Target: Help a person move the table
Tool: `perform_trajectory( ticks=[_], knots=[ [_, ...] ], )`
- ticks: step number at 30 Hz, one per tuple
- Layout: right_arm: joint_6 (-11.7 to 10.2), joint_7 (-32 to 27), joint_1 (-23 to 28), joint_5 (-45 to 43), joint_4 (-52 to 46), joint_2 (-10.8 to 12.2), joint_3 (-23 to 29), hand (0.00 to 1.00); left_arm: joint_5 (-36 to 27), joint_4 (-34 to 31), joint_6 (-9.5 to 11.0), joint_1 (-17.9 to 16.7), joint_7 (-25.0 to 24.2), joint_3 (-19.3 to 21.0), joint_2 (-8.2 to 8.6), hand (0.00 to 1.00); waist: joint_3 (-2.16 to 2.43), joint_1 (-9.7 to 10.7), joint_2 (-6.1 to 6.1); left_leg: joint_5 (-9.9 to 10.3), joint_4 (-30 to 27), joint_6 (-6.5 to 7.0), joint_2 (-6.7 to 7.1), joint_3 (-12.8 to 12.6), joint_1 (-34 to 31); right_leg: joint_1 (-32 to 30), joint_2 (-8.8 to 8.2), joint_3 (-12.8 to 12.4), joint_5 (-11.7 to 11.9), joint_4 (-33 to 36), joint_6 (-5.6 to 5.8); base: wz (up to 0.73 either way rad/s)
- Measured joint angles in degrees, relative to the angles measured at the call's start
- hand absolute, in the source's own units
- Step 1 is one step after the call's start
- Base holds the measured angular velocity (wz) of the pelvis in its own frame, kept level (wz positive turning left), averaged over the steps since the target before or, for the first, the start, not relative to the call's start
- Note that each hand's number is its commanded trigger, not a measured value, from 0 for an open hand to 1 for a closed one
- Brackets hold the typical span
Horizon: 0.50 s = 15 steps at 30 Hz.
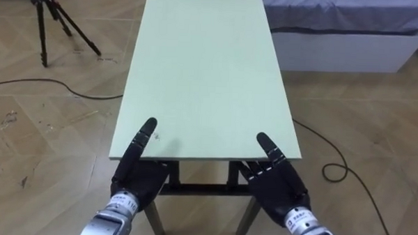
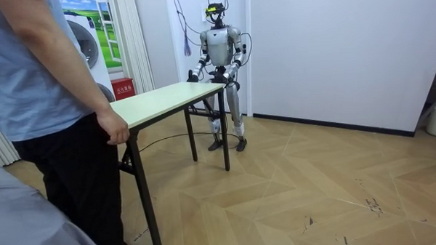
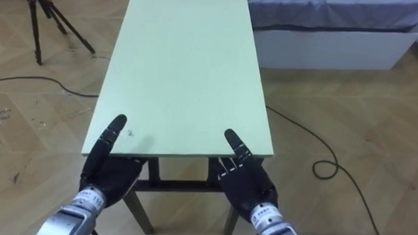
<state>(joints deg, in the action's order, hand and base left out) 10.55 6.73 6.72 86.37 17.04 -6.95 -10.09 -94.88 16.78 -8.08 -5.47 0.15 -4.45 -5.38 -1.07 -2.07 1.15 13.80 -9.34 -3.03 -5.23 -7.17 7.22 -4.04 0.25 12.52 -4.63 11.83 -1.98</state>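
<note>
Parquet floor [image 1: 48, 136] carries a pale green tabletop [image 1: 203, 75] on dark legs, between a tripod [image 1: 55, 18] and a bed [image 1: 344, 38]. The robot stands at one short end. Its left hand [image 1: 141, 174] and right hand [image 1: 280, 183] meet the near edge at either corner, partly beneath it; whether they grip cannot be told. At the opposite end, a person [image 2: 42, 85] holds the edge with one hand [image 2: 115, 130].
</note>
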Motion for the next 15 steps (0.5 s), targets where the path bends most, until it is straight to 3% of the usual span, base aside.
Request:
perform_trajectory(
  ticks=[5, 8, 12, 15],
  knots=[
    [-1.0, -1.0, -0.3, 3.4, -0.1, 1.3, 0.0, 1.00, 0.0, 0.5, 1.2, 0.0, 1.3, 0.0, 1.01, 1.00, -0.28, 0.2, 0.46, 0.0, 0.0, 0.00, 0.02, 0.0, 0.0, 0.0, -0.01, -0.1, 0.0, -0.1, 0.00, -0.01],
    [-1.4, -5.1, -0.9, 3.3, -0.1, 1.4, 0.0, 1.00, 0.0, 1.4, 1.3, 0.0, 2.2, 0.0, 2.07, 1.00, -0.60, 0.0, 0.94, 0.0, 0.0, 0.00, 0.02, 0.0, -0.1, -0.3, 0.00, 0.1, 0.0, -0.2, 0.02, -0.01],
    [-3.0, -8.8, -1.7, 3.4, 0.4, 2.2, 0.0, 1.00, 0.1, 1.3, 1.0, 0.1, 2.6, -0.4, 3.08, 1.00, -0.71, -1.4, 1.13, 0.0, 0.0, -0.01, -0.13, 0.4, -0.6, -0.9, 0.17, 0.2, 0.0, -0.2, 0.02, -0.02],
    [-3.9, -9.5, -1.7, 3.3, 0.4, 2.3, -0.8, 1.00, 1.1, 1.5, 1.3, 0.0, 2.9, -0.5, 3.56, 1.00, -0.71, -1.3, 1.12, 0.0, 0.3, -0.01, -0.19, 1.0, -0.3, -0.2, -0.07, 0.1, 0.0, -0.2, 0.02, 0.00]
  ],
)
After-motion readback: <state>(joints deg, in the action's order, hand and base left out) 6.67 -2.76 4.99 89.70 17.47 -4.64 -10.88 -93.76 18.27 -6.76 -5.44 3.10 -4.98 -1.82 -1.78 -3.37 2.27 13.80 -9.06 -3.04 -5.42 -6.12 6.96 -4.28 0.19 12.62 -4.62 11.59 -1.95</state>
